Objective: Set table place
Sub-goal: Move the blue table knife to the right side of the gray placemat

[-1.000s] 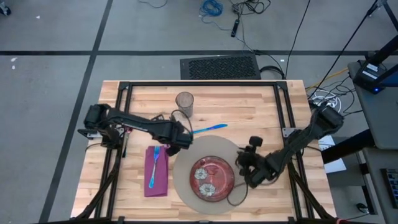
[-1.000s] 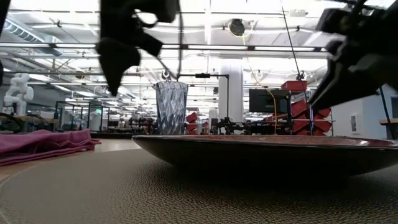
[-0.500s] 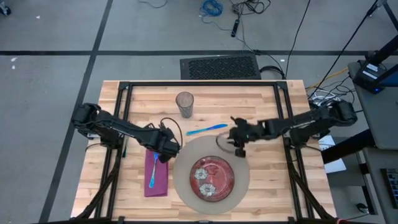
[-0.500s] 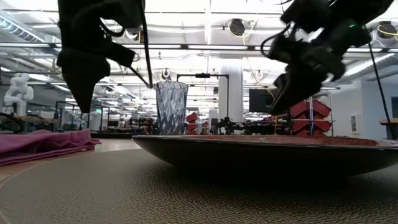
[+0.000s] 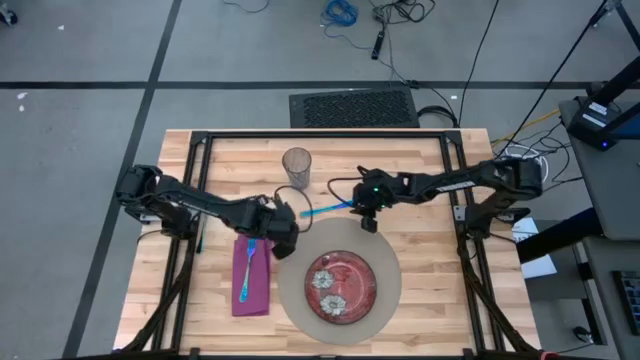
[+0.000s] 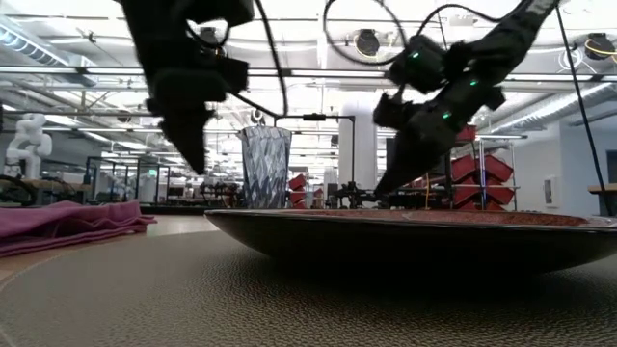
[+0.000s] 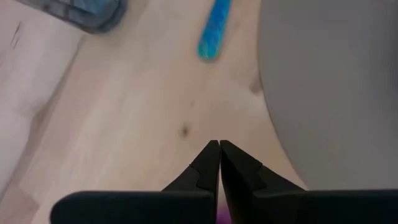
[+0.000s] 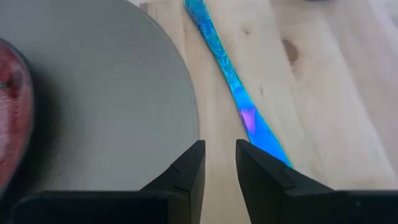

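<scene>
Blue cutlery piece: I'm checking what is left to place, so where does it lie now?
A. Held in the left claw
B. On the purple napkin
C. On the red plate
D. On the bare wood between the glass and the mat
D: the blue cutlery piece lies flat on the table, between the glass and the mat, beside the right claw.

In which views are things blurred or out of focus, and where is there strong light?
Low view: the mat up close is soft, the ceiling lights glare, both arms show as dark silhouettes. Left wrist view: the glass and blue cutlery piece are soft. Right wrist view: the plate edge is blurred. High view: even light, sharp.
</scene>
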